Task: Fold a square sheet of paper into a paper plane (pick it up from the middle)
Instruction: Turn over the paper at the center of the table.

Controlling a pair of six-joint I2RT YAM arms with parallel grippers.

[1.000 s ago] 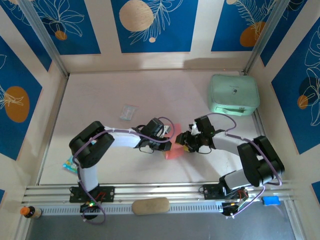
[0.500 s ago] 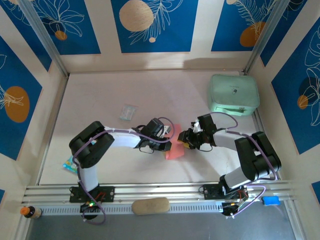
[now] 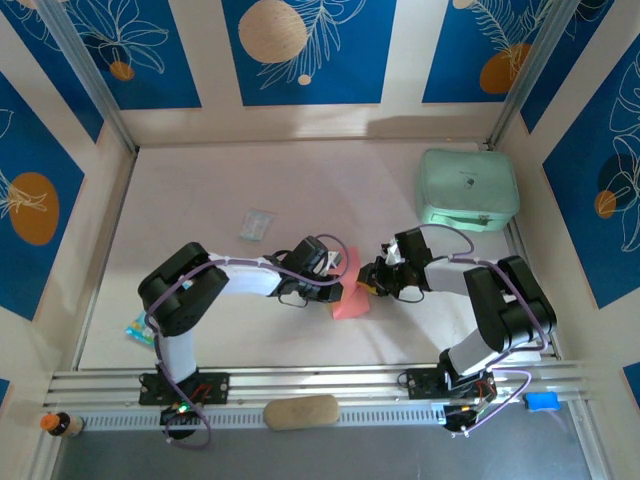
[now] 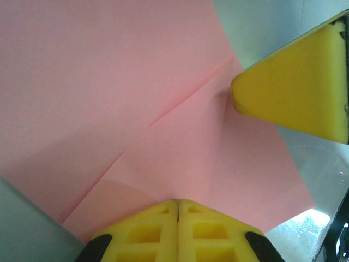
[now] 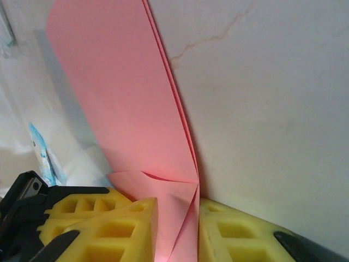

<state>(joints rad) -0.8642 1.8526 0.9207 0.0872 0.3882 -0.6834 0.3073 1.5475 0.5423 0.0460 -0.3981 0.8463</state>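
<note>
Pink paper (image 4: 109, 82) nipped by inward-angled left pincer (image 4: 178, 210), right pincer (image 5: 180, 213) part open around its edge.

Nothing legible from where I stand. The mint-green rounded plastic case (image 3: 467, 188) at the far right of the pale worktop (image 3: 300, 180) bears a tiny dark mark on its lid, too small to read. Any print on the small clear plastic packet (image 3: 257, 224) is equally unreadable.
</note>
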